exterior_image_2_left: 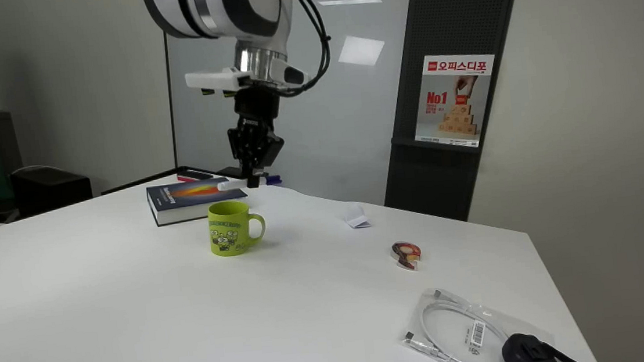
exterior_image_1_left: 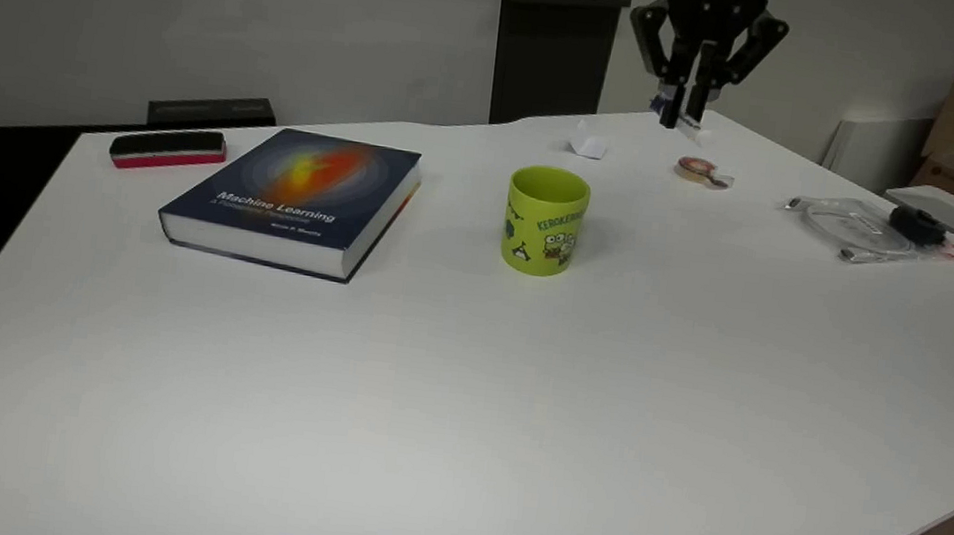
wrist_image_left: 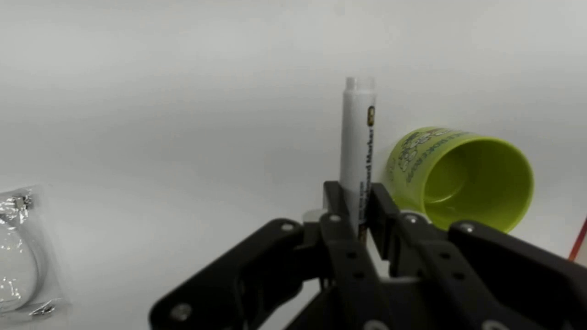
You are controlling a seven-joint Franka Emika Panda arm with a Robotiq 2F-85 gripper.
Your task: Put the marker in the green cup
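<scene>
The marker has a white body and a dark blue end. My gripper [wrist_image_left: 355,197] is shut on the marker [wrist_image_left: 357,123] and holds it above the table, roughly level in an exterior view [exterior_image_2_left: 232,185]. The gripper also shows in both exterior views [exterior_image_1_left: 683,116] [exterior_image_2_left: 254,181]. The green cup [exterior_image_1_left: 542,234] stands upright on the table with its opening up. Its handle shows in an exterior view [exterior_image_2_left: 227,233]. In the wrist view the green cup [wrist_image_left: 412,160] is to the right of the fingers, apart from the marker. The marker's dark blue end is hidden behind the fingers there.
A thick Machine Learning book [exterior_image_1_left: 298,196] lies near the cup. A red-and-black flat object [exterior_image_1_left: 168,150] lies beyond it. A folded white paper [exterior_image_2_left: 356,216], a small round brown-and-red object [exterior_image_2_left: 406,254] and a bagged cable [exterior_image_2_left: 457,332] lie on the white table [exterior_image_2_left: 194,320].
</scene>
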